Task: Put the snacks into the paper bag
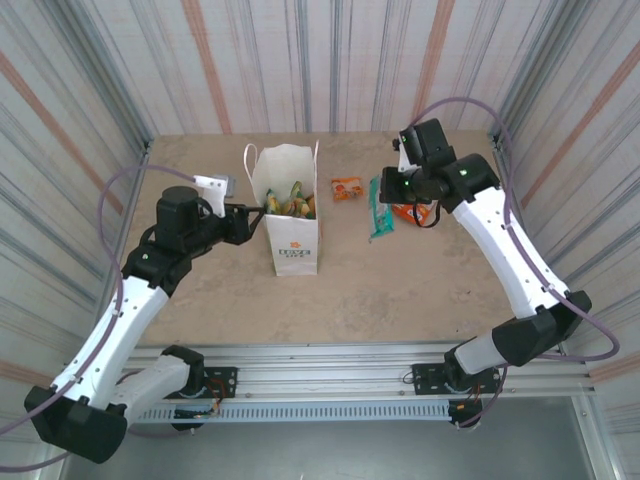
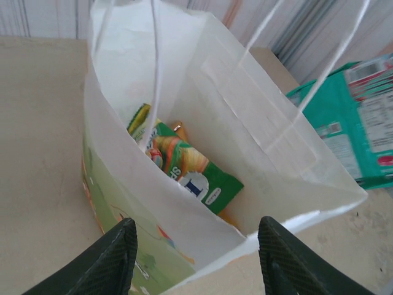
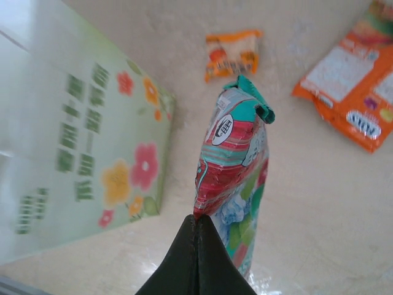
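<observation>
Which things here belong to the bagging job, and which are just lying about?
Job: paper bag; packets inside it; teal packet, pinched by right gripper; small orange packet and large orange packet on table.
Not the job: arm cables; metal rail at the near edge.

Top view: bright, even, diffuse light; only faint soft shadows on table (image 1: 400, 280); mild wide-angle bend at edges.
Left wrist view: paper bag (image 2: 258, 110) glows translucent; near rim soft.
Right wrist view: bag side blurred, washed out at left; glare on table at bottom; teal packet (image 3: 236, 153) sharp, foil sheen; 2 behind slightly soft: small orange packet (image 3: 232, 54), orange-white packet (image 3: 350, 92).
</observation>
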Controlling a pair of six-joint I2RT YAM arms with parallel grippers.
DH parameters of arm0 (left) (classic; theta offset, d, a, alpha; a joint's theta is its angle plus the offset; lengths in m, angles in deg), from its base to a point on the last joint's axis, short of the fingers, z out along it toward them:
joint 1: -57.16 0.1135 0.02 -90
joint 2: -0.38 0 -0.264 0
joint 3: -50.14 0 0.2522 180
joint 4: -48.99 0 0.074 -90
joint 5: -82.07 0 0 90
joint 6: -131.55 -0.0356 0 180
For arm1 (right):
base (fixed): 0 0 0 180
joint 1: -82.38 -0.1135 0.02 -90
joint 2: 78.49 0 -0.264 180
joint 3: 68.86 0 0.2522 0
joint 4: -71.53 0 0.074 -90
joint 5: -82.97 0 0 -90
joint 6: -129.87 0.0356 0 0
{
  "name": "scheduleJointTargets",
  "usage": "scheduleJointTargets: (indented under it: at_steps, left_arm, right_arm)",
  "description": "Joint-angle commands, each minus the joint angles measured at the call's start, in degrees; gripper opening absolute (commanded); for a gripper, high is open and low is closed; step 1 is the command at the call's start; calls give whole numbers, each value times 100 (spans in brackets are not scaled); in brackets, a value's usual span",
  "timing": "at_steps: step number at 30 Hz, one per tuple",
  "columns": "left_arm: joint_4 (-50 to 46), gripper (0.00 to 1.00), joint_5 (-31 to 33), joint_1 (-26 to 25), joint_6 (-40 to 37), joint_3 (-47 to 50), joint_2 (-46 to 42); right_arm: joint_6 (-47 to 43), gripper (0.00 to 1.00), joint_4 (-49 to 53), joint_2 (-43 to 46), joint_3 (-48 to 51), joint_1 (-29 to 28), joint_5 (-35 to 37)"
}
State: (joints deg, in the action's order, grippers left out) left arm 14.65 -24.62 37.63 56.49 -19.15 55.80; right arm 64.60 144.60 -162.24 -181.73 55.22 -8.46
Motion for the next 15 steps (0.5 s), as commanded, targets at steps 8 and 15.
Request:
scheduleJointTargets:
  at_steps: [8,15]
  left_arm:
    - [283,53,623,46,233,-899,690]
    - [324,38,972,46,369,-1169,1011]
  right_arm:
    - [-187,0,-145,-438,-2137,-411,218]
    - [-390,0,-479,-959,-3406,-963,458]
